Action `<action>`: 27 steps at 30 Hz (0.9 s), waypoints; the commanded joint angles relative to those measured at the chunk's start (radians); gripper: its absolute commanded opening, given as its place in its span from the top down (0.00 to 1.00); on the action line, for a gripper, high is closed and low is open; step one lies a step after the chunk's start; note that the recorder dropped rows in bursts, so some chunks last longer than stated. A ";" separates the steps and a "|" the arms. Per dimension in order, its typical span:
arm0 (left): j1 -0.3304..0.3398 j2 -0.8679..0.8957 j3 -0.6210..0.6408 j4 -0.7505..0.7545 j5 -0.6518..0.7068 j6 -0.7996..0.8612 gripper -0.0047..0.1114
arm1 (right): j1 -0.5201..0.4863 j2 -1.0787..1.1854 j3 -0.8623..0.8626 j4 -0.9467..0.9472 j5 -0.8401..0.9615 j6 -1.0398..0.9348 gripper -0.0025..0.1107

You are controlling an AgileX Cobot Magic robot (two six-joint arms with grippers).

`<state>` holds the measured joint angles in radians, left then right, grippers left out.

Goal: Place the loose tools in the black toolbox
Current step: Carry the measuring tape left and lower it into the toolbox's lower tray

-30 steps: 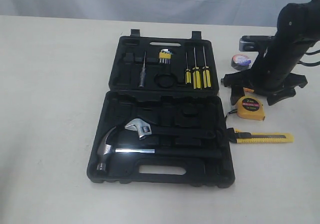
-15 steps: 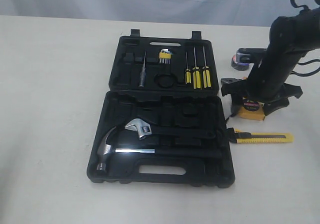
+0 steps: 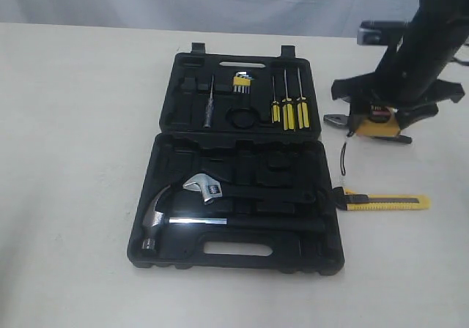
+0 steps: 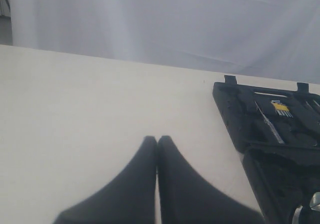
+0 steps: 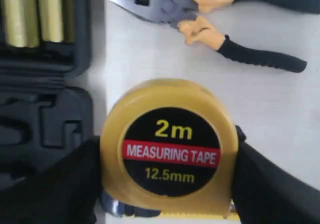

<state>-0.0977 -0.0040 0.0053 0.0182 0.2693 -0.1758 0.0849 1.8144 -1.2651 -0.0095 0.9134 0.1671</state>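
Note:
My right gripper [image 3: 381,120] [image 5: 167,159] is shut on the yellow 2m tape measure [image 3: 379,123] [image 5: 169,144], held above the table to the right of the open black toolbox [image 3: 242,247] [image 5: 45,114]; its black strap [image 3: 343,159] dangles. The pliers [image 3: 338,120] [image 5: 210,14] with black-orange handles lie beneath the arm. The yellow-black utility knife [image 3: 385,200] rests beside the toolbox's lower half. The black tape roll is hidden behind the arm. My left gripper [image 4: 157,141] is shut on nothing over bare table, left of the toolbox [image 4: 270,129].
A steel claw hammer [image 3: 168,220] and adjustable wrench [image 3: 209,189] sit in the toolbox's lower half. Yellow-handled screwdrivers [image 3: 289,112] [image 5: 30,14], a hex key set [image 3: 242,83] and a thin driver [image 3: 209,101] fill the lid. A pale curtain backs the table.
My right gripper came down on the tape measure, shut on it and lifted it up and back from the table. The tape roll became hidden behind the arm.

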 commanded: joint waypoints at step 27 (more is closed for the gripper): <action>-0.006 0.004 -0.005 0.000 0.001 0.000 0.96 | 0.539 0.206 -0.146 0.093 -0.411 0.258 0.98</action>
<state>-0.0977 -0.0040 0.0053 0.0182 0.2693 -0.1758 0.6236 2.0144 -1.3990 0.0940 0.5303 0.4220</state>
